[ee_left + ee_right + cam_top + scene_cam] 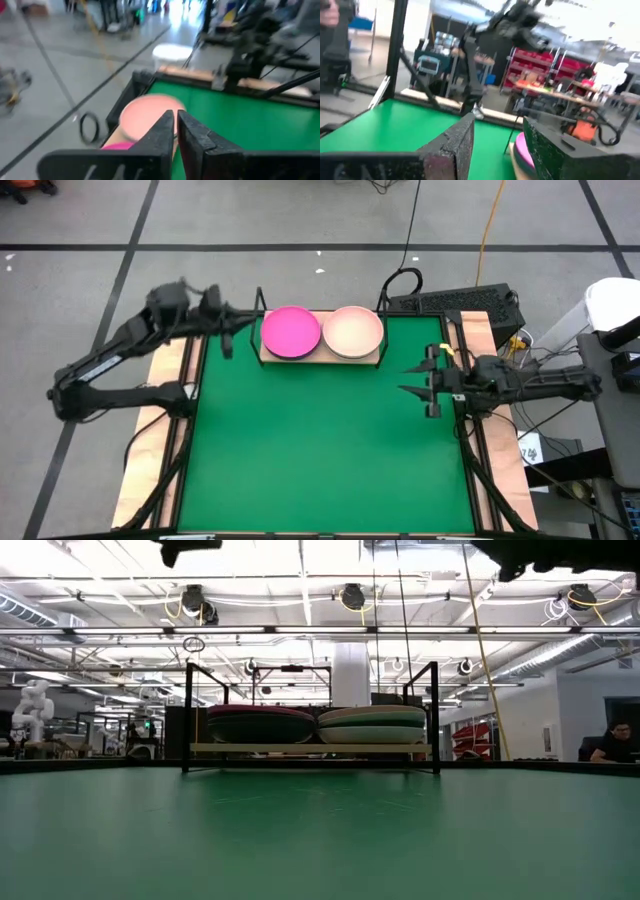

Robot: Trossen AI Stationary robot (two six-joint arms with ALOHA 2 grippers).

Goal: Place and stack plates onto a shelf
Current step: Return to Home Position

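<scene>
The light-wood shelf (322,361) (310,749) stands on its black wire frame at the far middle of the green mat. Two stacks of plates rest on its board. The left stack (260,724) is topped by the hot pink plate (290,332) (117,146) (521,150). The right stack (372,724) is topped by the pale pink plate (352,332) (147,115). My left gripper (243,327) (176,122) hovers shut just left of the shelf, above the hot pink plate's edge. My right gripper (412,378) (497,137) is open over the mat's right side, holding nothing.
The green mat (320,450) stretches bare from the shelf to the near edge. Pale wooden strips (150,430) run along the table's left and right sides. A keyboard (455,302) and cables lie beyond the far right corner. The room behind holds racks and a seated person (612,745).
</scene>
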